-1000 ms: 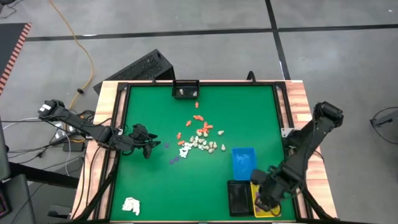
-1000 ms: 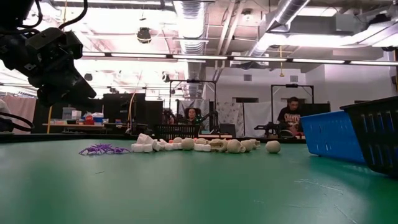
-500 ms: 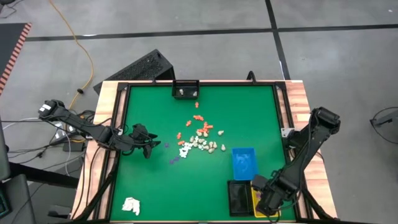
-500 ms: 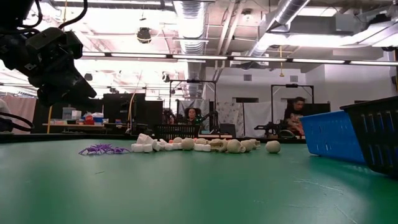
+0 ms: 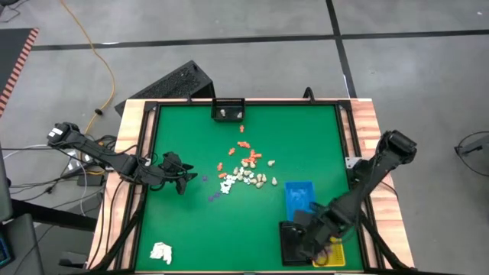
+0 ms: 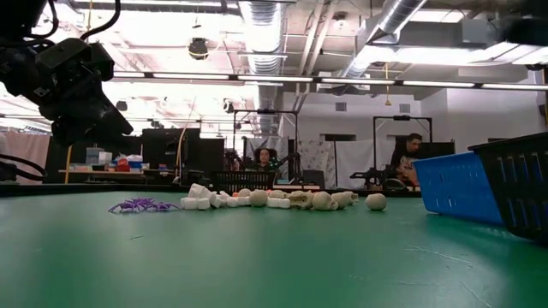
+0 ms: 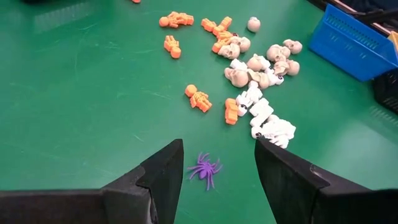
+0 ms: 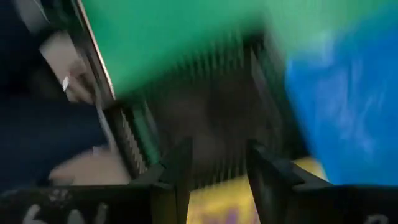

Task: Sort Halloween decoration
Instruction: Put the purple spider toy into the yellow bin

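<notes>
Right gripper (image 5: 306, 246) over black tray (image 5: 292, 243) near table's (image 5: 183, 229) front right corner, fingers parted, empty. Left gripper (image 7: 216, 167) wide, above purple spider (image 7: 205, 169) toward left edge.

White paper wad (image 5: 161, 252), orange cable (image 5: 98, 59).

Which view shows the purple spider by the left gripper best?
The left wrist view: the purple spider lies sharp, just past the open left gripper. The high view gives only purple specks, the low view a flat purple cluster; the right wrist view misses it.
</notes>
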`<move>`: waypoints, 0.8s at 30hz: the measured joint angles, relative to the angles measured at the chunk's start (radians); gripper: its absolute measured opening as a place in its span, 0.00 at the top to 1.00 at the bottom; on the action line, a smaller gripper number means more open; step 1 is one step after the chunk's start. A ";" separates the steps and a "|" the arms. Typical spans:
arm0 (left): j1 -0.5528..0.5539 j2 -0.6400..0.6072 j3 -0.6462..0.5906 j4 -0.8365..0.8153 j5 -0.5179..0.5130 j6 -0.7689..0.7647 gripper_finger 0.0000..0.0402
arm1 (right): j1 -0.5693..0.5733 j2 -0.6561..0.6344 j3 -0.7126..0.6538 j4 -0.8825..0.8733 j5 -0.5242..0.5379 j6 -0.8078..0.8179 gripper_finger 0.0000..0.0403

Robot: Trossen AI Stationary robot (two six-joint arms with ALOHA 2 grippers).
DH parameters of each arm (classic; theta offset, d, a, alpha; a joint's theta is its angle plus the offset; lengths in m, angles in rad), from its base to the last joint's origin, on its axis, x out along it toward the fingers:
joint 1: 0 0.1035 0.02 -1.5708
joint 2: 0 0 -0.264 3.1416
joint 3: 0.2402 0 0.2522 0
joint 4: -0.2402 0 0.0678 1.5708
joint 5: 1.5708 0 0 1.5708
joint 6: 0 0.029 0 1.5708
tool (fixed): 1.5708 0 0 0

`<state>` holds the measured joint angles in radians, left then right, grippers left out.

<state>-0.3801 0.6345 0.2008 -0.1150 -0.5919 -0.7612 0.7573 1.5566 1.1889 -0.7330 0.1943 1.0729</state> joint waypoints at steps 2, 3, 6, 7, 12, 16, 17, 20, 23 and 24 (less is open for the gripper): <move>0.000 0.000 0.000 0.000 -0.001 0.000 0.53 | -0.056 0.000 0.000 0.089 0.108 -0.178 0.63; 0.000 0.000 0.000 0.000 -0.001 0.000 0.53 | -0.085 0.001 0.000 0.146 0.154 -0.280 0.63; 0.000 0.000 0.000 0.000 -0.001 -0.001 0.53 | -0.183 0.011 0.001 0.325 0.224 -0.586 0.63; 0.000 0.000 0.000 0.000 0.001 -0.001 0.53 | -0.218 0.019 0.002 0.395 0.228 -0.675 0.63; 0.000 0.000 0.000 -0.004 0.004 -0.001 0.53 | -0.350 0.095 0.002 0.674 0.215 -1.032 0.61; 0.000 0.000 0.000 -0.006 0.003 0.003 0.53 | -0.438 0.181 0.002 0.858 0.135 -1.155 0.59; 0.000 0.000 0.000 -0.006 0.003 0.006 0.53 | -0.454 0.205 0.001 0.900 0.107 -1.167 0.58; 0.000 0.000 0.000 -0.007 0.003 0.007 0.53 | -0.499 0.276 0.003 1.025 0.030 -1.179 0.56; 0.000 0.000 0.000 -0.010 0.002 0.008 0.53 | -0.521 0.350 0.026 1.067 -0.010 -1.179 0.54; 0.000 0.000 0.000 -0.009 0.001 0.008 0.53 | -0.524 0.377 0.038 1.063 -0.010 -1.179 0.53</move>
<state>-0.3799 0.6346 0.2008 -0.1244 -0.5904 -0.7536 0.2332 1.9331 1.2273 0.3301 0.1840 -0.1063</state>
